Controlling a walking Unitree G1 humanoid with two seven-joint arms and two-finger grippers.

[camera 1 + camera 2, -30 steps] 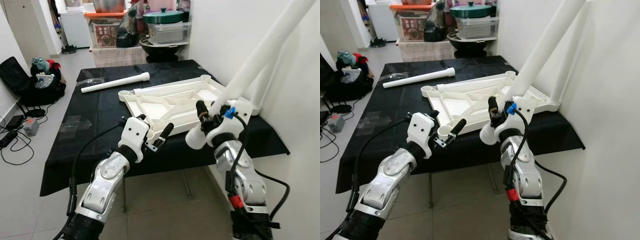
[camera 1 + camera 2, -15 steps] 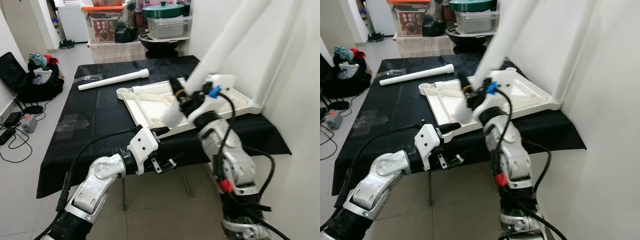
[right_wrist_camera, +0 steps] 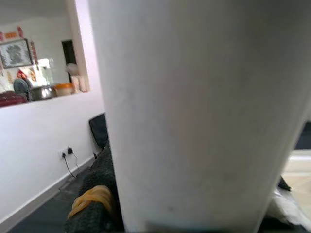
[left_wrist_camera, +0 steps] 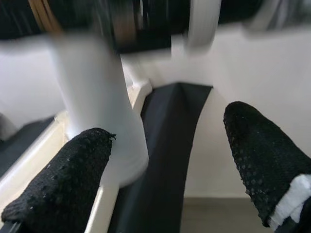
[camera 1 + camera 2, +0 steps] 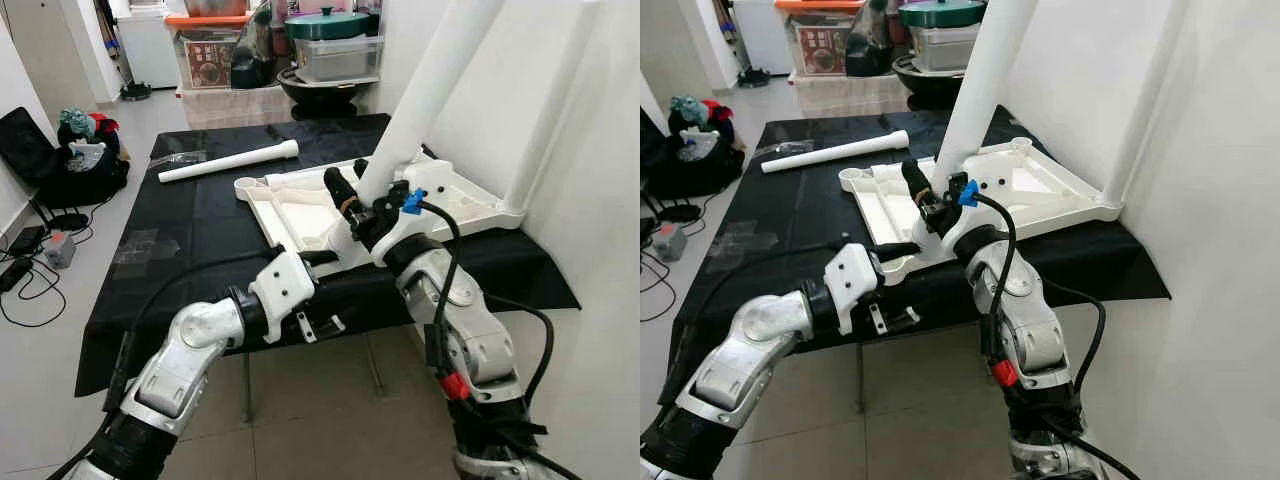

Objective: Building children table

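No brand or writing can be read on the parts. The white tabletop (image 5: 330, 205) is seen lying upside down on the black-draped surface (image 5: 190, 225), with one leg already standing at its far corner (image 5: 545, 130) by the wall. A second white leg (image 5: 425, 90) is gripped low down by the right claw (image 5: 358, 210) and is held tilted, its foot in the air above the tabletop's near rim. A third leg (image 5: 230, 163) lies loose on the surface, well apart. The left claw (image 4: 170, 165) is spread wide just before the held leg's foot, touching nothing. Compared with half a second ago, the held leg has been brought steeper and the motion blur is gone.
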